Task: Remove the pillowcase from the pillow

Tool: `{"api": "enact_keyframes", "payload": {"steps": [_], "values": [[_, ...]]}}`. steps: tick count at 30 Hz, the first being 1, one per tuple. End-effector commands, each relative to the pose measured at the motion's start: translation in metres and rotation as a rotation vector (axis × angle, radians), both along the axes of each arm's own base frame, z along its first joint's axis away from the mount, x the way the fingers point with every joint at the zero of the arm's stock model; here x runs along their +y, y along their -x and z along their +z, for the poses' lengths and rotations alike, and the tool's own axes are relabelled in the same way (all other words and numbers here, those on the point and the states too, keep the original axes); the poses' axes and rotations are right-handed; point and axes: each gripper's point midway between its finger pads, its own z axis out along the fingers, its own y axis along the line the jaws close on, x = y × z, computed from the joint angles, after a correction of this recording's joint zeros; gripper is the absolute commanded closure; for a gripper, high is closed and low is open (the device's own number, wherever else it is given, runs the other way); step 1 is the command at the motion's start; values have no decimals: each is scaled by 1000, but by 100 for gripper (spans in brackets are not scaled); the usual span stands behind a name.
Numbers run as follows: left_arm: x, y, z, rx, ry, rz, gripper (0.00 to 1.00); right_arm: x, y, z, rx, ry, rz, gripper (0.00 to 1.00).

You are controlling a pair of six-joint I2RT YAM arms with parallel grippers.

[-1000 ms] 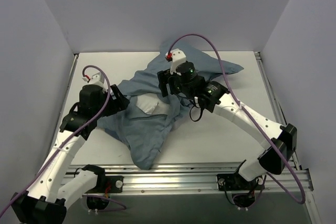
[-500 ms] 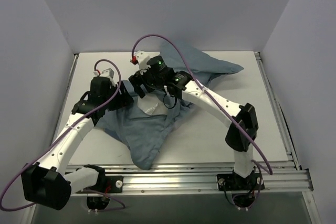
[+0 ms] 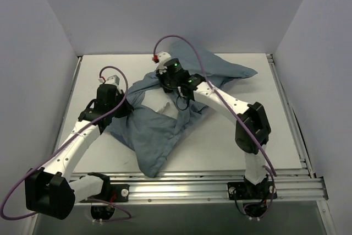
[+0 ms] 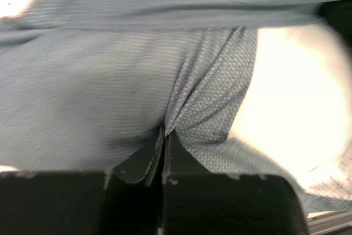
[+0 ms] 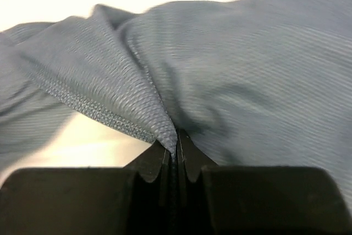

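— Jaws on each arm: how do they stand?
— Both pairs are pressed together. Left jaws pinch a fold of the pillowcase [image 4: 110, 97]. Right jaws pinch its stitched hem.
— Where does the cloth lie?
— Rumpled across the middle of the white tabletop [image 3: 231, 147], dusty blue and finely ribbed. A small patch of the plain white pillow [image 3: 165, 108] shows among the folds, between the two arms.
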Motion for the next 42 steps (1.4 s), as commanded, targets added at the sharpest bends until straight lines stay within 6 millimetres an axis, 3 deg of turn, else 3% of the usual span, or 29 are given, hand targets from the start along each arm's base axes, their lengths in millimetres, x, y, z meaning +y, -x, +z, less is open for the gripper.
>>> {"api": "enact_keyframes", "payload": {"steps": [1,3,4,6,8,9,10,13,14,16,17,19,22,24,25,27,28,31,34,35,37,42], "values": [[19,5,3,-18,-44,66,98,-132,-52,43,-90,-1,-441,100],[32,15,8,-27,-60,114,98,-182,-55,49,-75,-34,-595,100],[38,21,5,-21,-65,136,98,-226,-64,50,-69,-47,-712,100],[52,33,9,-29,-70,194,98,-274,-57,52,-49,-102,-862,100],[63,46,4,-27,-73,234,98,-315,-55,54,-39,-165,-966,100],[64,49,0,-23,-60,250,98,-319,-50,63,-48,-205,-974,100],[62,51,-4,-16,-47,249,98,-320,-46,58,-39,-206,-963,100],[39,46,-21,9,64,201,98,-285,-41,55,-3,-241,-814,100],[32,45,-36,48,86,184,98,-276,-39,53,3,-241,-776,100],[14,41,-42,74,171,147,98,-251,-30,47,12,-212,-695,95],[8,33,-45,64,191,135,98,-245,-27,45,18,-193,-677,92],[0,25,-46,56,213,123,98,-227,-17,44,23,-153,-620,76],[-6,19,-46,54,195,95,98,-203,-2,69,-38,-122,-561,53],[-8,18,-45,46,182,81,98,-187,10,99,-102,-134,-515,39],[-8,18,-44,40,180,82,98,-166,23,107,-130,-115,-463,34],[-7,18,-42,30,175,77,98,-142,40,131,-184,-124,-395,26],[-7,20,-45,34,172,77,98,-117,59,136,-205,-119,-334,25],[-7,23,-49,39,173,77,98,-67,93,146,-233,-115,-181,22],[-8,25,-52,41,177,77,98,-33,105,131,-207,-91,-85,21],[-8,25,-53,45,179,79,98,-19,108,115,-187,-63,-62,21],[-8,26,-54,49,177,78,98,-8,109,101,-170,-29,-40,20],[-6,28,-53,42,168,81,98,17,113,41,-104,74,24,10]]}}
